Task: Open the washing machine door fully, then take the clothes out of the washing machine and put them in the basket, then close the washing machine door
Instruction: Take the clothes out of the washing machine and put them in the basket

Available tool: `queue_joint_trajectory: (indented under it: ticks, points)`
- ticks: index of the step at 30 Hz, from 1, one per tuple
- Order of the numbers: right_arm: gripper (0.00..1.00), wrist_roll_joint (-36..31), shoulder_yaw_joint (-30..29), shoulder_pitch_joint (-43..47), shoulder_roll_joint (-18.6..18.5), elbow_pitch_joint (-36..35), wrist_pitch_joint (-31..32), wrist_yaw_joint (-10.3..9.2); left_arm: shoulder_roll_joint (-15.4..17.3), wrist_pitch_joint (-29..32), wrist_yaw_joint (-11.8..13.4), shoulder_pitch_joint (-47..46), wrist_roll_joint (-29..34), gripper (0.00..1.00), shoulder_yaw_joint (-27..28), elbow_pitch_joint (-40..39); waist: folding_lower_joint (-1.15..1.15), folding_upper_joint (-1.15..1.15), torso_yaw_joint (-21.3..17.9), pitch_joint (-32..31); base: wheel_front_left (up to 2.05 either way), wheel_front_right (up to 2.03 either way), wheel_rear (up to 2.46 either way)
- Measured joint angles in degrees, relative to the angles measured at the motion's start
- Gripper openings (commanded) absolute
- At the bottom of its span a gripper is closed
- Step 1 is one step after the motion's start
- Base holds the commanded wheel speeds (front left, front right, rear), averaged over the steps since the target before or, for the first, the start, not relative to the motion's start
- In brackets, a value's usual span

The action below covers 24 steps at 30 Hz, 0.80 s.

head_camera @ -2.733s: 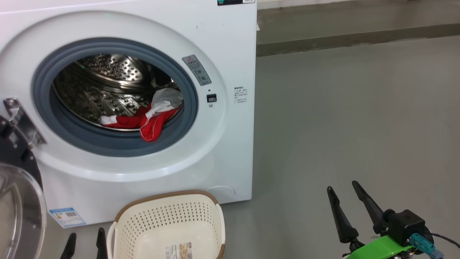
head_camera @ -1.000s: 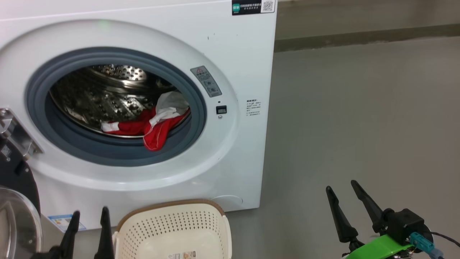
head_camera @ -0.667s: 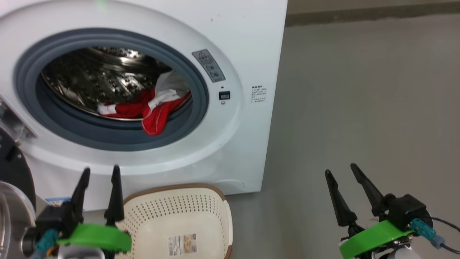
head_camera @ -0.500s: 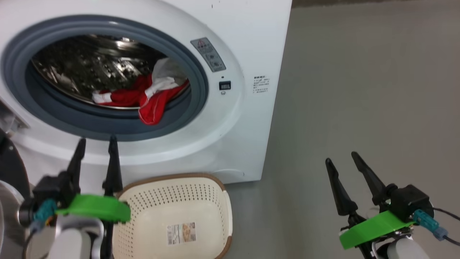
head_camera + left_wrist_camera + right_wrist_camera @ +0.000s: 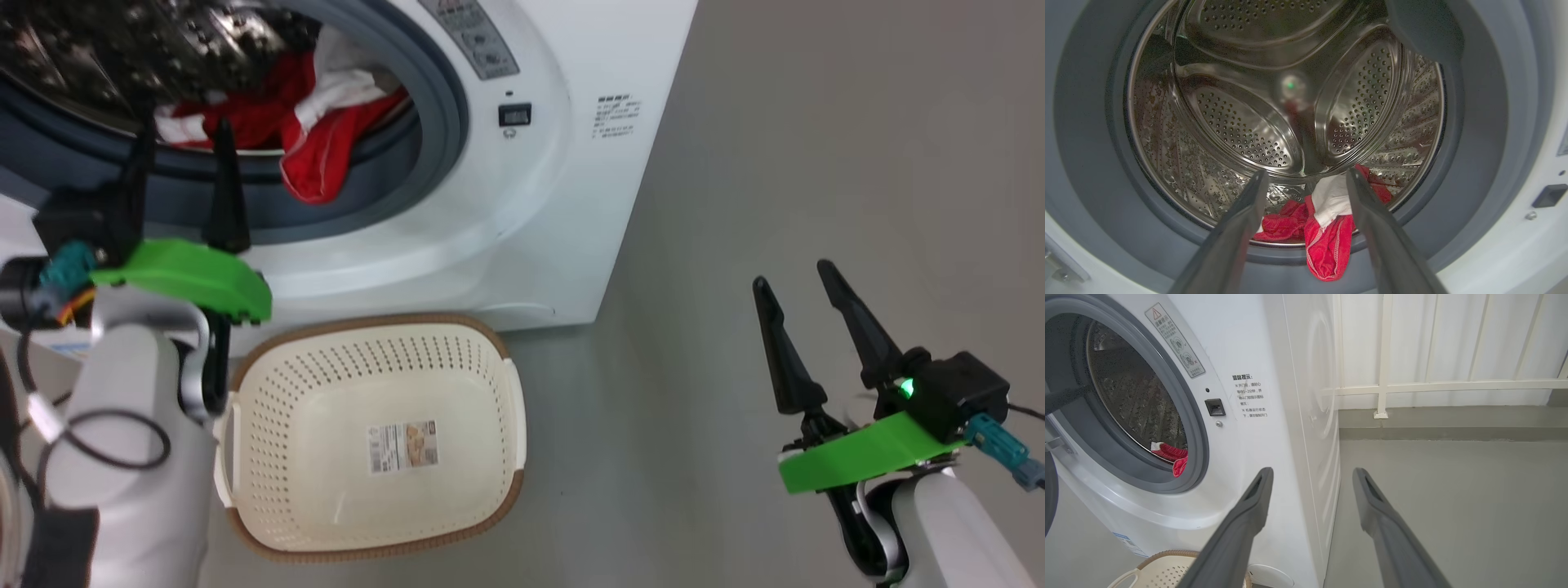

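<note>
1. Since the earlier frames, the left tool [image 5: 181, 137] is being brought forward from beside the basket [image 5: 367, 320] to the drum mouth. The head camera is also being tilted downward, so the machine's apparent shift is not its own.
2. The clothes [image 5: 1327, 228] are being left at the front bottom of the drum [image 5: 1241, 134]. One red fold is hanging over the grey gasket [image 5: 1478, 163] of the washing machine [image 5: 539, 245].
3. The left tool's fingers are being held wide apart, framing the clothes without touching them, and nothing is being gripped.
4. The right tool [image 5: 796, 276] is being held wide and empty, well apart over the floor [image 5: 816, 122].
5. The washing machine door [image 5: 1048, 494] is judged already swung open. The basket is lying empty, so taking out the clothes and closing the door are still to be done.
</note>
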Motion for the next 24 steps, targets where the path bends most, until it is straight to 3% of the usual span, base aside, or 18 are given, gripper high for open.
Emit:
queue_joint_trajectory:
  ticks: [14,24]
  points:
    - [1.0,-0.1,0.3,-3.9,-0.2,-0.9,0.0,0.0,3.4,1.7,0.2,-19.9,0.1,1.0,0.0,19.9,0.0,0.0,-1.1,9.4,0.0,0.0,0.0]
    - [1.0,0.0,1.5,-5.2,-0.1,-0.7,0.0,0.0,6.7,6.1,2.8,-25.8,2.3,1.0,-2.1,30.0,0.0,0.0,-3.4,12.0,0.0,0.0,0.0]
